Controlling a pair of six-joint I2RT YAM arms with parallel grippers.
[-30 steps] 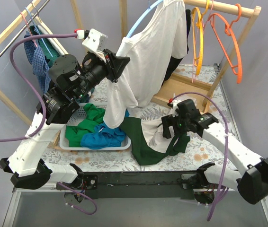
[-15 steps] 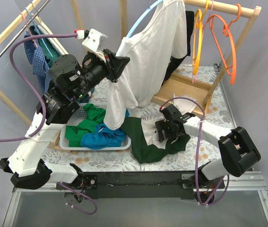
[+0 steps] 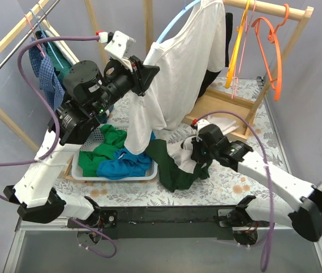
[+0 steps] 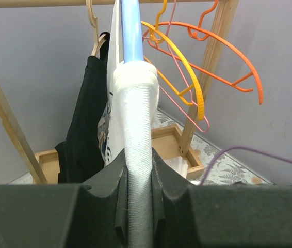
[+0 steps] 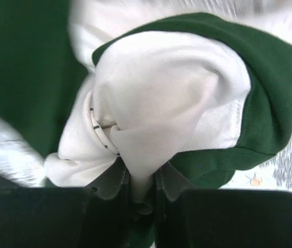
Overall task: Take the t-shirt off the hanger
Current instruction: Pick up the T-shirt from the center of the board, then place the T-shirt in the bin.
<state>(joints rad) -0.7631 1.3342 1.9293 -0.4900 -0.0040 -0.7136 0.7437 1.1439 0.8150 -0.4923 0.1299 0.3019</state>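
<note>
The white t-shirt [image 3: 178, 74] hangs from a light blue hanger [image 3: 169, 28] on the wooden rail, and its lower end hangs above the table. My left gripper [image 3: 148, 71] is shut on the shirt's shoulder where the cloth wraps the hanger arm. In the left wrist view the covered arm [image 4: 135, 113] runs up between the jaws [image 4: 138, 175] to the bare blue hanger [image 4: 131, 31]. My right gripper [image 3: 192, 152] is low on the table, shut on a bunched white fold of a green-and-white garment at the gripper's tips [image 5: 142, 186]. The garment's dark green part [image 5: 270, 77] wraps round that fold.
A white basket [image 3: 144, 173] with green and blue clothes stands at the left front. Orange hangers [image 3: 272, 51] and a yellow hanger [image 3: 238, 42] hang on the same rail, beside a black garment [image 3: 212, 77]. The rack's wooden base [image 3: 218, 105] is behind. A checked shirt [image 3: 47, 77] hangs far left.
My right gripper has gone from open to shut on the green-and-white garment and pulled it leftward. The left arm has hardly moved.
</note>
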